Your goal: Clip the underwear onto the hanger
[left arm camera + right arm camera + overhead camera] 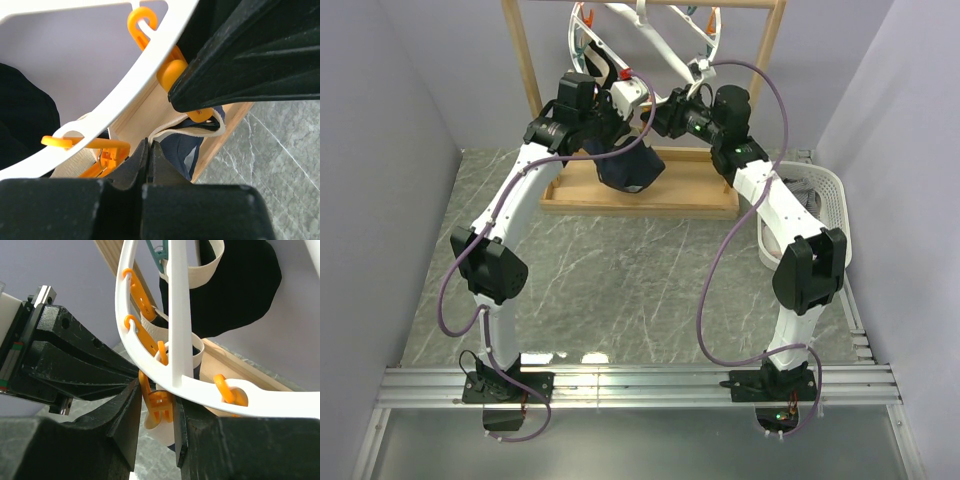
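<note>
From above, the large round white plastic drying ring (660,45) with orange and teal clips hangs inside the wooden rack frame (525,60) at 12 o'clock. Both arms reach up to its lower rim. The left claw (642,100) and right claw (665,112) sit tip to tip just under the ring. The dark navy fabric briefs (630,170) dangle below the left claw, off the grey marbled surface (620,280) and over the rack's wooden base. A white slatted plastic basket (825,195) sits at 3 o'clock.

In the left wrist view, the left claw (148,155) has its fingers pressed tight together. Its tips meet the briefs' cream waistband (195,131) and seem to nip its edge, though the contact is partly hidden. The navy cloth (182,145) lies just beyond, toward 3 o'clock. The ring's white rim (135,75) sweeps across from 8 to 1 o'clock. A black finger of the right claw (250,55) covers the upper right.

In the right wrist view, the right claw (156,415) pinches an orange plastic clip (159,402) hanging under the ring's rim (210,392), one finger on each side. Cream waistband shows just behind and below that clip. The left claw's fingers (100,365) point in from 9 o'clock. A black garment (235,290) hangs at 1 o'clock.
</note>
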Controlling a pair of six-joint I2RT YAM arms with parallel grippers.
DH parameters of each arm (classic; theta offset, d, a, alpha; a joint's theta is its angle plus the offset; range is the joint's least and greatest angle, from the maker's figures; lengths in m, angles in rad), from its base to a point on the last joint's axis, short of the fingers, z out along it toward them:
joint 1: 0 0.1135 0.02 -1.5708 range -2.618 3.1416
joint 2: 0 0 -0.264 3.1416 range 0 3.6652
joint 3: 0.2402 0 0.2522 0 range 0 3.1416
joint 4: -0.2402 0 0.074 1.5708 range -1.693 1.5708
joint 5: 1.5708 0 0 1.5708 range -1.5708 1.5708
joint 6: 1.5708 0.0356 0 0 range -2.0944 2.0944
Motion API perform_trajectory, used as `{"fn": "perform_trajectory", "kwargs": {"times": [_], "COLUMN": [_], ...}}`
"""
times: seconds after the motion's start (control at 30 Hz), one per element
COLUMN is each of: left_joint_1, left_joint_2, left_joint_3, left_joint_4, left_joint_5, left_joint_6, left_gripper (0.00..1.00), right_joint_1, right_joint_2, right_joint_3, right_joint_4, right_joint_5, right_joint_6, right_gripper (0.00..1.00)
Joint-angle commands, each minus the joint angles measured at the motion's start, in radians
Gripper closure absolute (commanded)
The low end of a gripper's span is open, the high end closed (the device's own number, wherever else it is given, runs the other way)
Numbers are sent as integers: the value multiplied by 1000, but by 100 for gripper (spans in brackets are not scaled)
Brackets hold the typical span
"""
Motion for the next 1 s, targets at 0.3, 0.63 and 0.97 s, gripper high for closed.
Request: {"fn": "perform_trajectory", "kwargs": {"times": [0.3, 0.63, 0.97], "left_joint_1": [-5, -5, 27], "left_joint_2": [-19, -41, -48], "left_joint_3": [54, 41, 45], "left_joint_4": [47, 73, 118], "left_joint_5": [30, 37, 43], "left_joint_6": [-48, -85, -141], "left_gripper": [100, 100, 100], "right_joint_1": [26, 34, 35], "right_joint_2": [-49, -64, -72], "right_joint_3": [-39, -85, -103], "right_joint_4": [55, 94, 92], "right_joint_5": [57, 73, 76], "right_joint_6": [-51, -78, -103], "right_gripper": [100, 100, 100]}}
